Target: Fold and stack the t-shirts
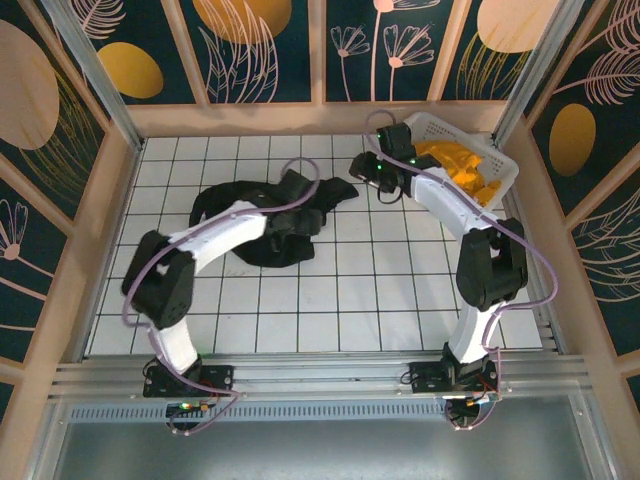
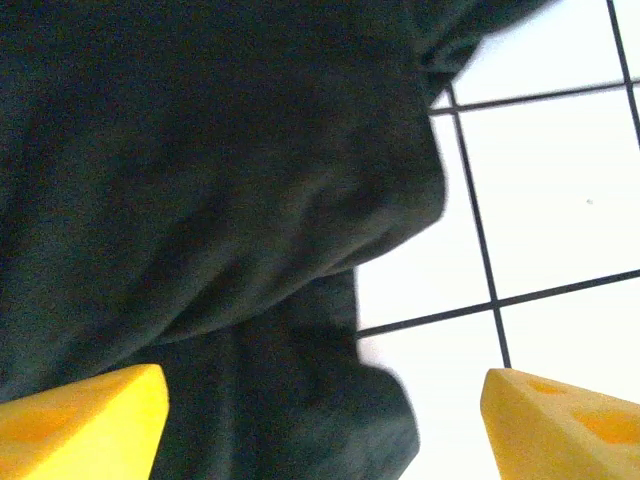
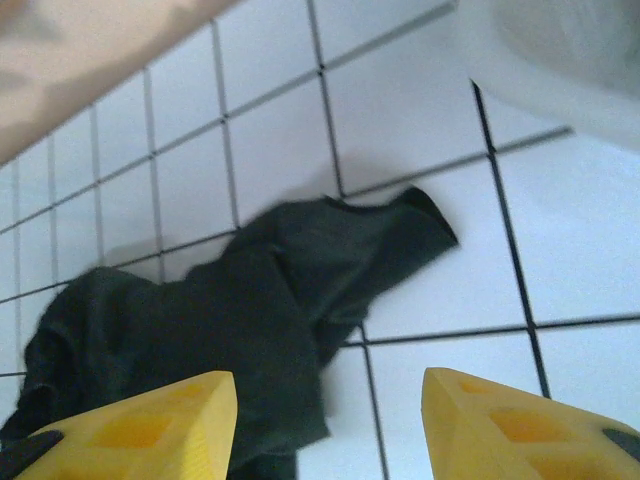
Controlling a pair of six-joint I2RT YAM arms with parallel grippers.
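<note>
A large black t-shirt [image 1: 262,236] lies crumpled on the white tiled table, left of centre. My left gripper [image 1: 300,190] hovers over its upper right part, jaws wide open; in the left wrist view the black t-shirt [image 2: 200,190] spreads under the yellow fingertips [image 2: 85,425]. My right gripper [image 1: 362,167] stands open just right of the shirt's far corner; the right wrist view shows that black t-shirt [image 3: 250,320] below and ahead of its yellow fingertips [image 3: 500,425], nothing held. Bright orange-yellow t-shirts [image 1: 462,170] lie bunched in the basket.
A white lattice basket [image 1: 438,127] stands at the back right corner. Wooden walls [image 1: 300,118] enclose the tiled table [image 1: 330,300]. The right arm's links reach along the right side towards the basket.
</note>
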